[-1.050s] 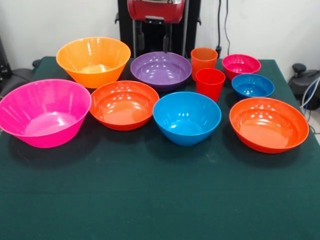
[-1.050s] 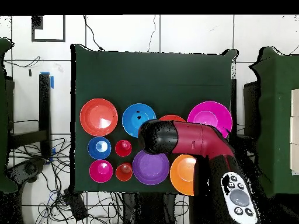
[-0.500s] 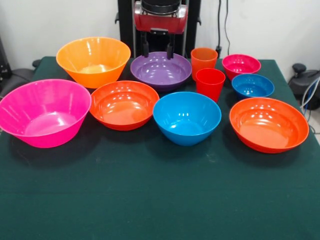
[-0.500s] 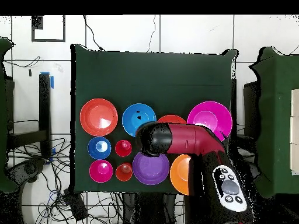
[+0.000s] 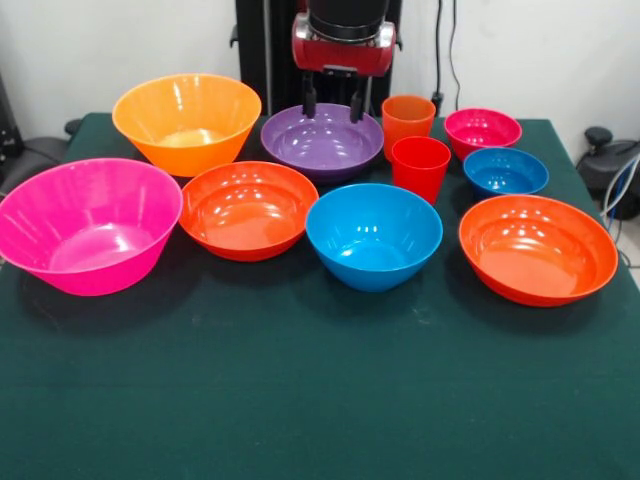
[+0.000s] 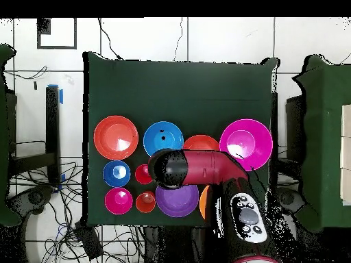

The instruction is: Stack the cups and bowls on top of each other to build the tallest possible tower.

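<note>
A dark green surface (image 5: 300, 400) carries ten separate pieces, nothing stacked yet. The end effector (image 5: 332, 108) hangs from above with its fingers spread and empty, just over the purple bowl (image 5: 322, 140). The orange cup (image 5: 407, 120) and red cup (image 5: 420, 166) stand beside it. The likely next move is lowering to grip that bowl's rim.

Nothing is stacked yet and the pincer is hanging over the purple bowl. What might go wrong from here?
1. The open pincer hangs at the purple bowl; its glossy, sloped rim may slip out of a pinch.
2. The orange cup and red cup stand close beside that bowl; a sideways swing could topple them.
3. In the overhead view the arm hides the upper edge of the purple bowl, so alignment is hard to check there.
</note>
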You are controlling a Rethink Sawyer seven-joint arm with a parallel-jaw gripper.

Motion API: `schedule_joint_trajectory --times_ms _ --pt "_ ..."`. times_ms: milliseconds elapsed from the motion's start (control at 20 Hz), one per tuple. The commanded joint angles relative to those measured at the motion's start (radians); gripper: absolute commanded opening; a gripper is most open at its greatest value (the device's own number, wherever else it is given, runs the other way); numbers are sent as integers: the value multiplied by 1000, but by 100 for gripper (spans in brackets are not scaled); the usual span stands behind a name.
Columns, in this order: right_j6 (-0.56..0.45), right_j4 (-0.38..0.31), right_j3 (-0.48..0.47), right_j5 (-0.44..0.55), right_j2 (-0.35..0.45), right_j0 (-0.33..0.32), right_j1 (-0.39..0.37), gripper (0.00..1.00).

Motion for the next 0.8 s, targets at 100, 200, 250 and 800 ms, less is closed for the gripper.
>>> schedule_joint_trajectory --times_ms 100,200,250,800 --pt "260 29 112 -127 -53 85 15 100" --pt "288 47 133 -146 -63 106 18 100" --pt "312 58 149 -164 -71 122 22 100" --pt "467 139 202 -262 -148 210 84 100"
